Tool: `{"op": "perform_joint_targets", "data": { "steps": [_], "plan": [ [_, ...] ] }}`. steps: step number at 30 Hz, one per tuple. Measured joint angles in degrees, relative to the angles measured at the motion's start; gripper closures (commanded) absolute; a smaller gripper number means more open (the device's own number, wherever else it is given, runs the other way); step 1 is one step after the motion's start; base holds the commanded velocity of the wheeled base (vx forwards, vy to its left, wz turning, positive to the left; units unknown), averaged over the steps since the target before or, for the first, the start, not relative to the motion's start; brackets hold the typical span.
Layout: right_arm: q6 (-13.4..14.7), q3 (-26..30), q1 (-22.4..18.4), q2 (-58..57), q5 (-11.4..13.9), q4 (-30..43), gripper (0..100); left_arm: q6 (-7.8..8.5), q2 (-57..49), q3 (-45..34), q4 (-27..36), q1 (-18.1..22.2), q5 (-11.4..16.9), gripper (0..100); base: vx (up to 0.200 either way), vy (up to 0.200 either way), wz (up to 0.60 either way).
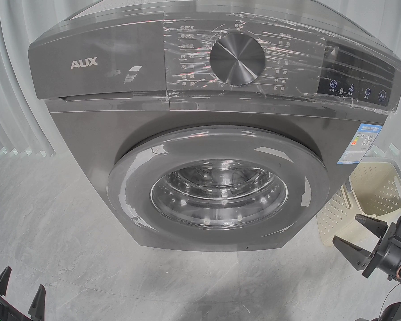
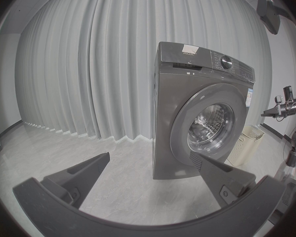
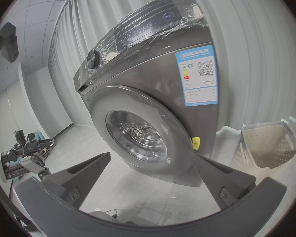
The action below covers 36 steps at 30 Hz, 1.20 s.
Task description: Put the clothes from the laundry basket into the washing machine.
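One laundry basket, near right gripper

Head view: close, looking down on the front of the washing machine and its door. Left wrist view: low, farther back, facing that front obliquely past the left tool. Right wrist view: low, near, tilted sideways past the right tool. All three share the door and laundry basket.
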<state>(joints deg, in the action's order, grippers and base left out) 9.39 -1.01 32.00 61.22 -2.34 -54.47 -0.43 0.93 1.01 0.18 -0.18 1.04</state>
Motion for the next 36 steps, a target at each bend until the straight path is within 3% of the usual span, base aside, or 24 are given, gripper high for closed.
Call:
{"op": "perform_joint_targets", "data": {
  "steps": [6,15,20,25,29,33,36],
  "plan": [
    [-1.2,0.0,-4.4,-11.4,0.1,11.6,0,0.00,0.0,0.0,0.0,0.0,0.0,0,0.000,0.000,0.00],
    [-3.6,0.0,-16.6,-28.9,2.6,25.2,0,0.05,0.0,0.0,0.0,0.0,0.0,0,0.000,0.000,0.00],
    [-5.3,0.0,-24.7,-37.2,6.9,31.8,0,0.07,0.0,0.0,0.0,0.0,0.0,0,0.000,0.000,0.00],
    [-6.2,0.0,-32.8,-44.9,16.2,37.2,0,0.07,0.0,0.0,0.0,0.0,0.0,0,0.000,0.000,0.00],
    [-6.4,0.0,-35.8,-50.6,21.3,42.7,0,0.10,0.0,0.0,0.0,0.0,0.1,0,0.000,0.000,0.00],
    [-5.9,0.0,-36.3,-54.0,22.7,43.6,0,0.11,0.0,0.0,0.0,0.0,0.0,0,0.000,0.000,0.00],
    [-5.8,0.0,-34.5,-55.4,22.7,44.2,0,0.10,0.0,0.0,0.0,0.0,0.0,0,0.000,0.000,0.00]
  ]
}}
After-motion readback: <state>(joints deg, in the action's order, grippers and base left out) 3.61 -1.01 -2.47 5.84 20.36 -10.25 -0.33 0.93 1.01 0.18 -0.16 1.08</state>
